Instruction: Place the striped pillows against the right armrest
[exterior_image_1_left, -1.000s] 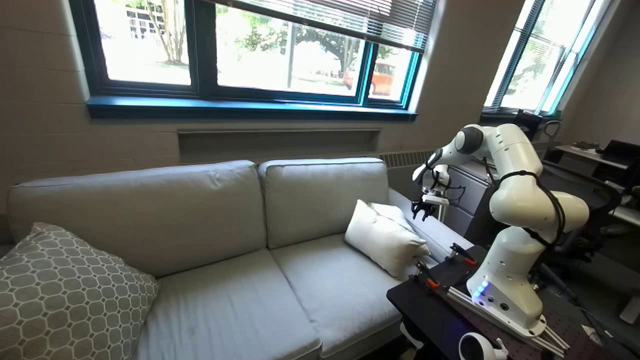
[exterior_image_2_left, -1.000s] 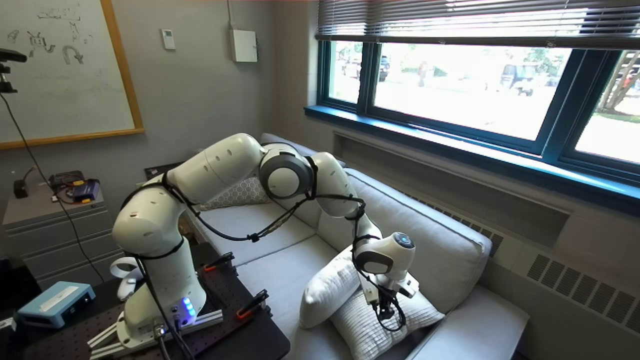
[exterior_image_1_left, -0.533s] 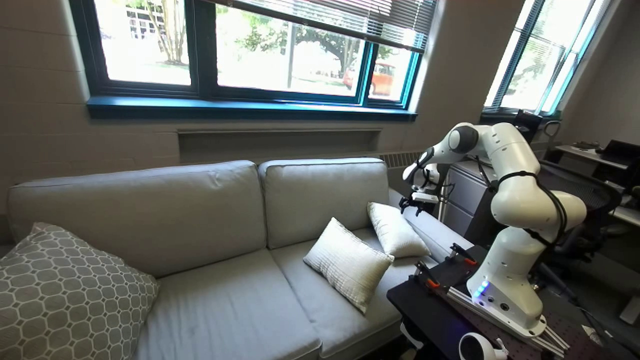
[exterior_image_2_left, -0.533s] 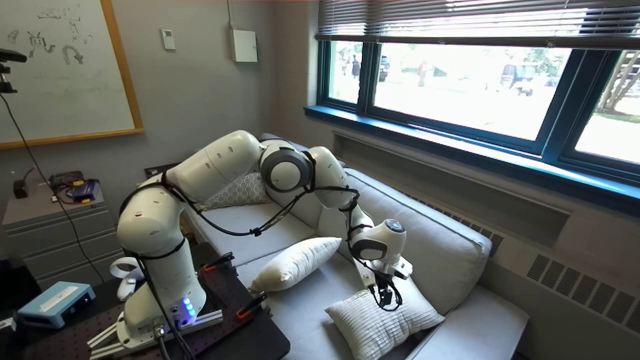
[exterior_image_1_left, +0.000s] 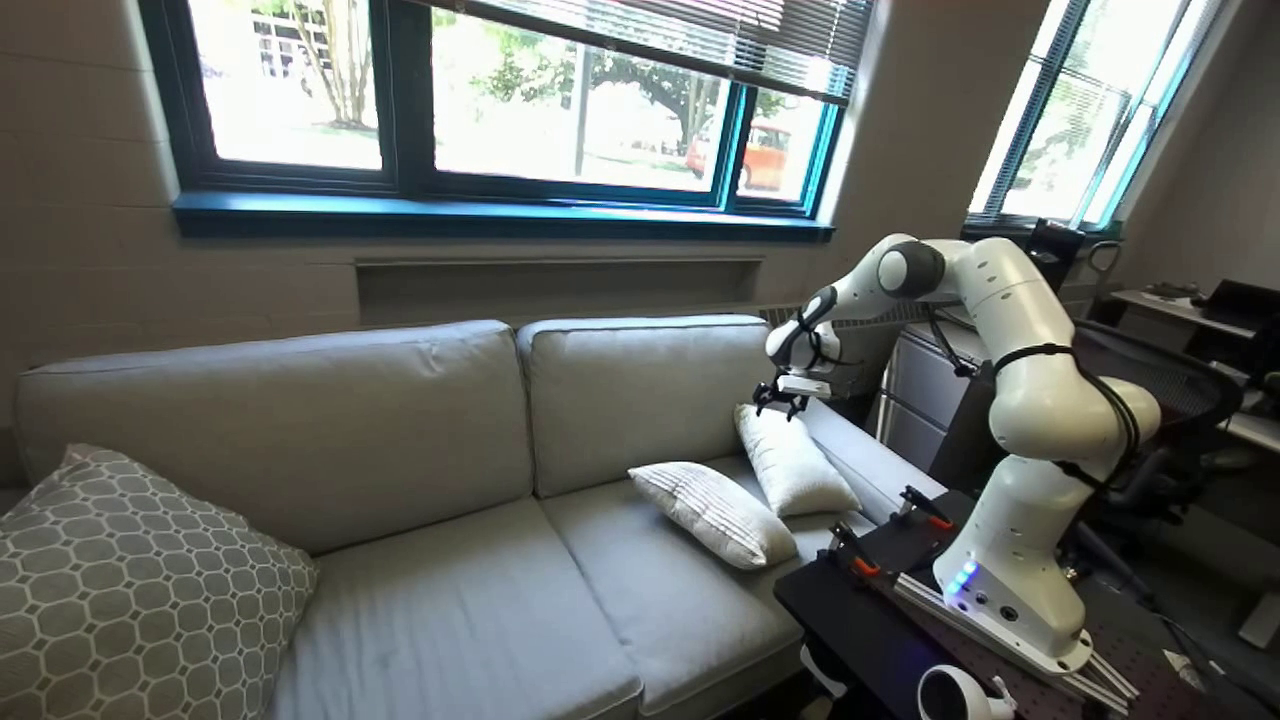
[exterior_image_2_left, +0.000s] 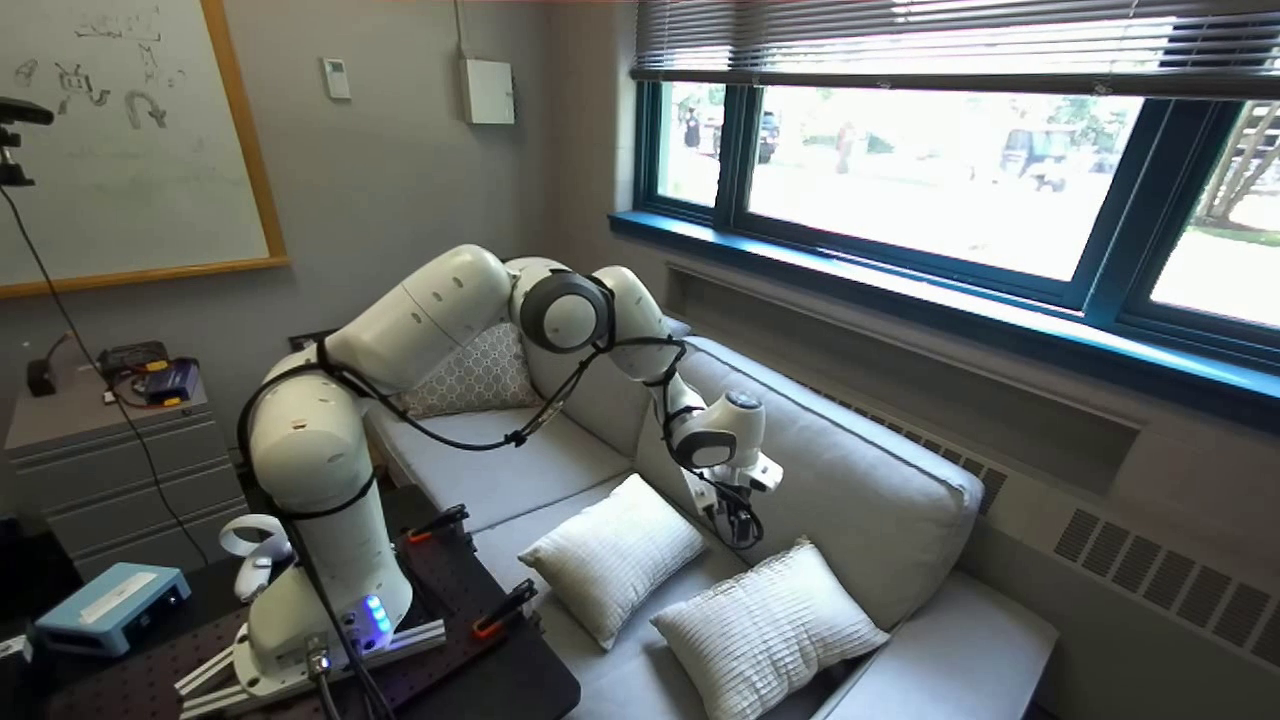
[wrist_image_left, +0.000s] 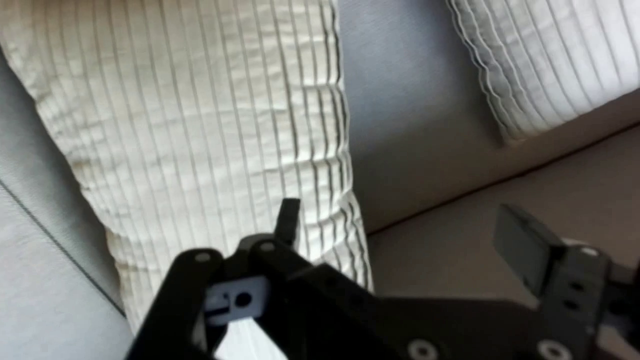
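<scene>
Cream-coloured, one striped pillow (exterior_image_2_left: 770, 630) is resting just beside the right armrest (exterior_image_2_left: 950, 650); a matching pillow (exterior_image_2_left: 615, 560) is lying farther from that armrest, and the unclenched jaws are hanging spread wide apart.

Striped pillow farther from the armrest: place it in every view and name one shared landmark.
In an exterior view: farther pillow, lower half, right of centre.
In an exterior view: farther pillow, lower half, about midway across.
Wrist view: farther pillow, top right corner, partly cut off.
Shared landmark: other pillow, nearer the armrest; right of the farther one in both exterior views, left in the wrist view.
</scene>
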